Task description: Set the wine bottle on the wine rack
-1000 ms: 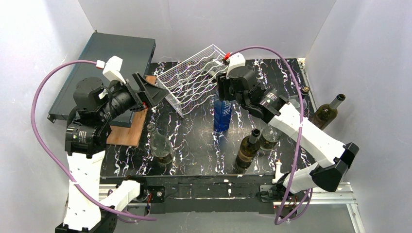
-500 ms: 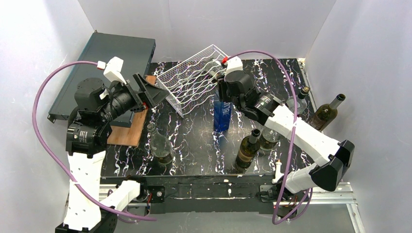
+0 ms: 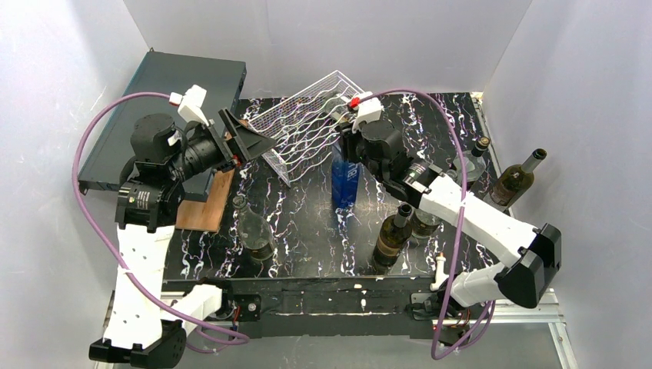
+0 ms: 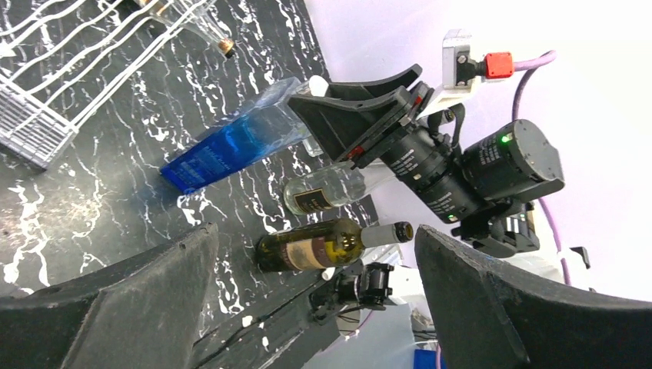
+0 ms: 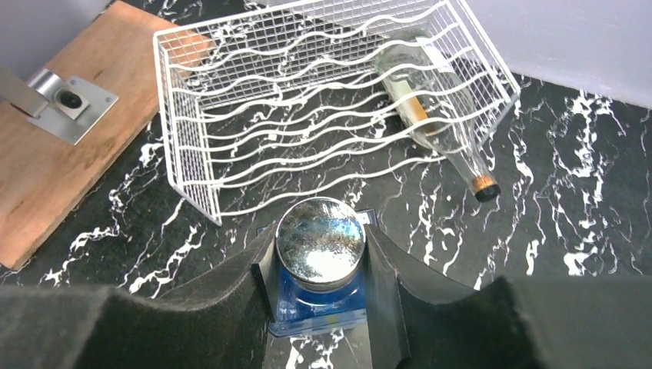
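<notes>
1. White walls (image 3: 346, 38) box in a black counter (image 3: 307, 223) veined with white, and you have two arms up over it, one on each side.
2. Count the bottles with me: seven in all.
3. Number one is the blue wine bottle (image 3: 346, 184), standing just in front of the wine rack (image 3: 304, 131) with its silver cap (image 5: 320, 240) facing up.
4. Your right fingers (image 5: 231, 307) are clamped on the top of it, one on each side of the cap.
5. Whether its base is off the counter, you cannot tell from these views.
6. There is one rack only, white wire with wavy tiers, sitting askew near the back wall.
7. Number two, a clear bottle (image 5: 419, 92), lies inside the rack at its right end, neck poking out past the wire.
8. Five more stand loose:
   - a clear one (image 3: 254, 231) at front left
   - a dark one (image 3: 392, 238) at front right
   - another (image 3: 425, 223) just beside that
   - a clear one (image 3: 470, 161) further back
   - a dark one (image 3: 517, 181) upright near the right wall
9. Your left fingers (image 4: 115, 307) are wide apart with nothing between them, up near the rack's left corner.
10. Below them lies one wooden board (image 3: 209, 201) carrying one metal plate (image 5: 65, 104).
11. One dark grey box (image 3: 184, 81) lies flat in the back left corner.
</notes>
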Robot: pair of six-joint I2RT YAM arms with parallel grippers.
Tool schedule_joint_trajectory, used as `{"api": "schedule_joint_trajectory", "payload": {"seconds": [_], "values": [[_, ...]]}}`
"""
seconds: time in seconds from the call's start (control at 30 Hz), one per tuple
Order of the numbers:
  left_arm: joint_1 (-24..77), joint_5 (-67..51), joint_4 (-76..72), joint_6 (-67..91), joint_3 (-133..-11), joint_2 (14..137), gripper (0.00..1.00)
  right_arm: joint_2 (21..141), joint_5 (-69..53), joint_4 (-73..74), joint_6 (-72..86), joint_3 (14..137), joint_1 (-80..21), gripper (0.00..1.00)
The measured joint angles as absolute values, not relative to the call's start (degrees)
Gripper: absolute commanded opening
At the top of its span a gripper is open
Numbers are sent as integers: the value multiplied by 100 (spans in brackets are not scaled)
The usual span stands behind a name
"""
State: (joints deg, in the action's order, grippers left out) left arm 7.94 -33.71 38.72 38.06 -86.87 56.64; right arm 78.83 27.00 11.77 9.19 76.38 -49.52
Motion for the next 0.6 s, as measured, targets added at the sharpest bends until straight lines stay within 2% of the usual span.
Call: {"api": "schedule_joint_trajectory", "payload": {"seconds": [0.47, 0.6], "values": [[794, -3649, 3553, 4211, -8477, 5693, 99, 8049, 1931, -681, 797, 6967, -5028, 1], [794, -3649, 3496, 4211, -8447, 5688, 99, 7660, 1940, -956, 781, 6471, -5162, 1]]}}
